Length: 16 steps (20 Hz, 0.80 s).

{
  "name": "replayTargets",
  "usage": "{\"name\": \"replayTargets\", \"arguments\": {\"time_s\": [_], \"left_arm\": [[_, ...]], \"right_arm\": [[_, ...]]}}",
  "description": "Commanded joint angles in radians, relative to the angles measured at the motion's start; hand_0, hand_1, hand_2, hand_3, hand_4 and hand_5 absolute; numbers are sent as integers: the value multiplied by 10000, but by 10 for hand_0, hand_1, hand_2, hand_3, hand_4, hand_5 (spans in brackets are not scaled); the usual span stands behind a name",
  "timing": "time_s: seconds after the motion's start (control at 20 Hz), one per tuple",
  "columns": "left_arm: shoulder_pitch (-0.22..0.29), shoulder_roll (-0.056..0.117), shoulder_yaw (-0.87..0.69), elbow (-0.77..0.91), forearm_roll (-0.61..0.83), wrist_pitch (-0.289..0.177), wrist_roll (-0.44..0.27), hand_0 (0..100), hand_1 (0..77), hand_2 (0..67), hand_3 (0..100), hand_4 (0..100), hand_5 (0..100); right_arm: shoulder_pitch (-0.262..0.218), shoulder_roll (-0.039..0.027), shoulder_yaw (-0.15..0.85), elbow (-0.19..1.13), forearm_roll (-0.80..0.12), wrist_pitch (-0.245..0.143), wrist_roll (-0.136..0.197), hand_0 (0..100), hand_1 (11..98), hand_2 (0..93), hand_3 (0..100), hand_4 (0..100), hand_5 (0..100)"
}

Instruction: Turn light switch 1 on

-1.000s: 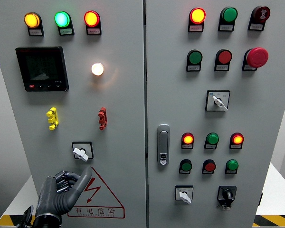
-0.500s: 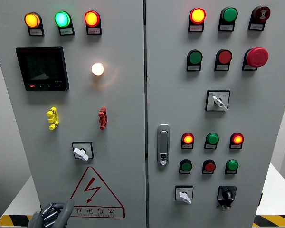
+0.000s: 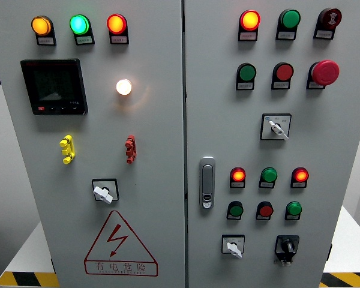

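Note:
A grey control cabinet fills the head view. On its left door a white rotary switch [image 3: 103,192] sits in a black square frame, its knob slanting from upper left to lower right. Above it a round white lamp [image 3: 123,87] glows. A yellow toggle [image 3: 66,149] and a red toggle [image 3: 130,149] sit between lamp and switch. Neither hand shows in the picture.
The left door also has three lit pilot lamps [image 3: 78,24], a dark display [image 3: 54,86] and a red warning triangle [image 3: 120,245]. The right door carries a handle [image 3: 207,182], a red emergency button [image 3: 325,72], several pushbuttons and three more rotary switches [image 3: 275,127].
The left hand, which was just below the rotary switch on the left door, has dropped down and left the picture. The lamp and switches look the same.

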Motion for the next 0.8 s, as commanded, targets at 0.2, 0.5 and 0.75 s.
{"name": "replayTargets", "arguments": {"time_s": [0.2,0.5,0.75], "left_arm": [[-470,-441,4704,6221,-3879,-2613,-3000,0,329,311,715,805,680],[-548,-2069,7028,11580,-6538,-6297,-3603,0,217,250,370,513,501],[19,-1978,7106,12062,-6663,-6885,-2533,0,97,176,130,330,345]], "right_arm": [[2,0,-2,0,0,-13,3,0,195,0,194,191,107],[2,0,-2,15,0,-13,3,0,195,0,194,191,107],[2,0,-2,0,0,3,3,0,195,0,194,191,106]]}}
